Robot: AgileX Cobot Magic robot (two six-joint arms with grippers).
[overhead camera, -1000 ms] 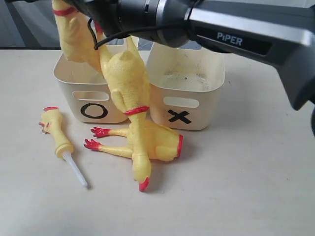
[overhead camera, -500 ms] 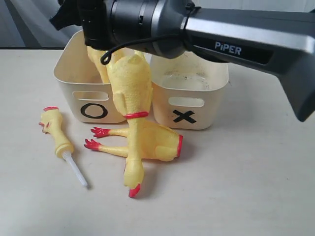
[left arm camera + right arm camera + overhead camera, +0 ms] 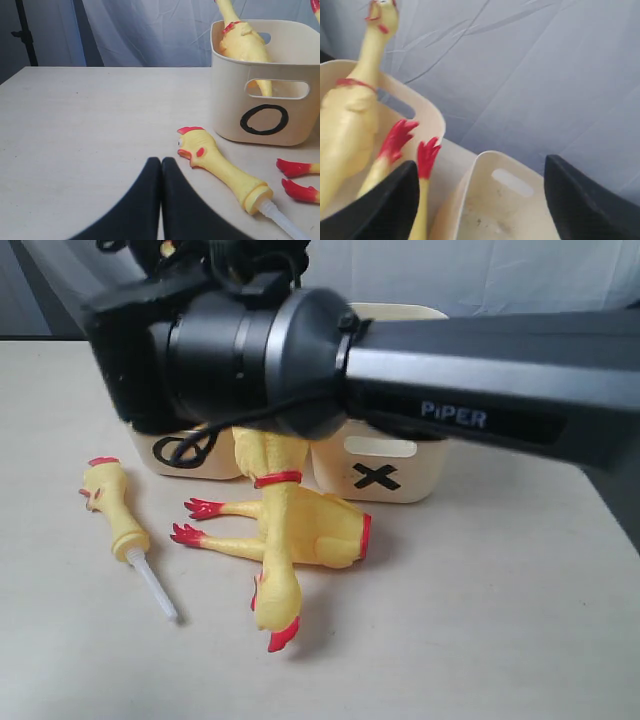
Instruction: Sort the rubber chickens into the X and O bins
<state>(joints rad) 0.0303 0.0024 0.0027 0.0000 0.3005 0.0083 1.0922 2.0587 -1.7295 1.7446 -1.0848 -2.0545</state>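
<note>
right gripper (image 3: pixel 480 167): spread wide, holding nothing; it hangs above the rims where the o bin (image 3: pixel 227 115) meets the x bin (image 3: pixel 420 478).
left gripper (image 3: pixel 161 162): fingers pressed together, empty, well above the table (image 3: pixel 480 620), off to the left of the o bin.
binned chicken (image 3: pixel 243 44): upright inside the o bin, head above the rim.
draped chicken (image 3: pixel 278 540): over the o bin's front rim by the x bin, head on the table.
key relation: its long axis runs from the rim out to the table; the upper end sits below the right gripper, likely the nearer arm.
body (image 3: pixel 330 530): flat before the o bin, under the draped neck, so it may drag.
head (image 3: pixel 212 157): before the o bin, comb end nearest the left gripper.
</note>
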